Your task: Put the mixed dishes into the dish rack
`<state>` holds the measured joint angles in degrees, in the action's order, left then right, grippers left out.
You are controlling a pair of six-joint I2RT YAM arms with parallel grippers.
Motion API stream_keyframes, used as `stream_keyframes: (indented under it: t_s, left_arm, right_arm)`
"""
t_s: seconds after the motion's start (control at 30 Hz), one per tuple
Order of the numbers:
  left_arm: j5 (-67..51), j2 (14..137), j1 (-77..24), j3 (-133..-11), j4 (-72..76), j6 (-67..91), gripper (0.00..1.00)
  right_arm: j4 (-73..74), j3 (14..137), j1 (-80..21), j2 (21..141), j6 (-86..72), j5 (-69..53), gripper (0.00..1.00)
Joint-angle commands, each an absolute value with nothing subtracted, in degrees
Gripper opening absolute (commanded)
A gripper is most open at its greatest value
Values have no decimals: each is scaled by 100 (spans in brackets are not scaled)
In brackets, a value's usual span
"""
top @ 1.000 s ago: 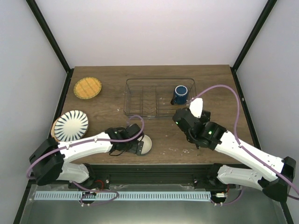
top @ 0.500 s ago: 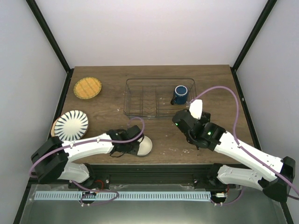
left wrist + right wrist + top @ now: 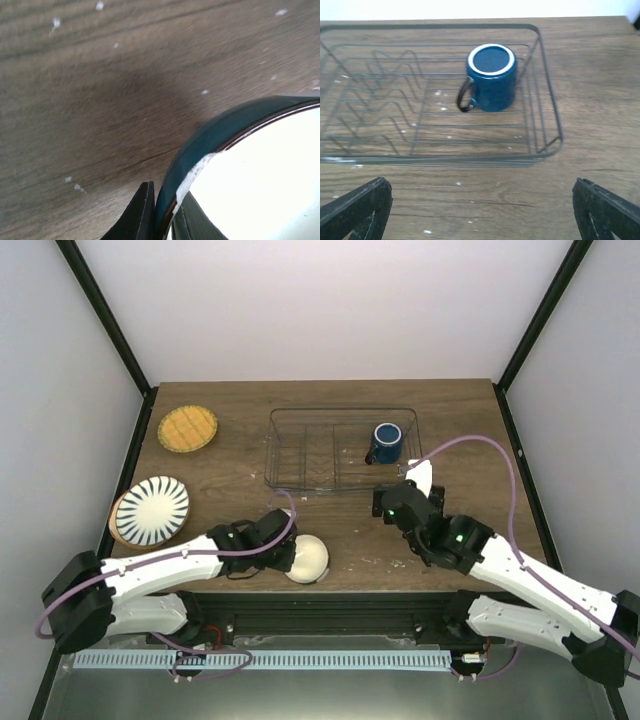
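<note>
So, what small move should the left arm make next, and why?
Probably lift the small cream bowl slightly off the table: the left gripper is shut on its rim, and the bowl lies outside the dish rack, which holds only the dark blue cup.

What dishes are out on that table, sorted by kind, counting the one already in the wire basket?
Plates: 3 (orange-yellow plate, striped plate, tan plate showing beneath the striped one)
Bowls: 1 (cream bowl)
Cups: 1 (dark blue cup, standing in the dish rack)
Total: 5 dishes
</note>
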<state>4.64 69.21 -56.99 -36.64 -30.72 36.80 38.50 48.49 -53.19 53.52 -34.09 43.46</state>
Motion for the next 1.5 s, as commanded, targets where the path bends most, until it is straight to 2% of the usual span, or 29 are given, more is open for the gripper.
stream_keyframes:
  t_s: [0.0,0.33,0.5,0.7,1.1,1.47]
  left_arm:
    - [440,6448,-5687,-3945,-2482,3278,4]
    - [373,5877,-4905,-4271,-1525,2332,4]
    - [405,5981,-4866,-4682,-1358,1834,4]
    - [338,6167,-4851,-4795,-1229,1733,4]
    - [411,6183,-4754,-4752,-1220,1650,3]
    - [-391,6091,-4694,-4761,-810,1690,1]
  right_arm:
    - [2903,4764,-5113,5011,-2885,3278,100]
    - [2428,4810,-4843,5256,-2452,996,100]
    - [2617,4899,-4663,5531,-2456,66,100]
    - [2165,4677,-4658,5277,-2448,-863,100]
    - [2030,4524,-4647,5011,-2303,-1498,100]
    - [1554,4167,-4283,4997,-2277,-2208,100]
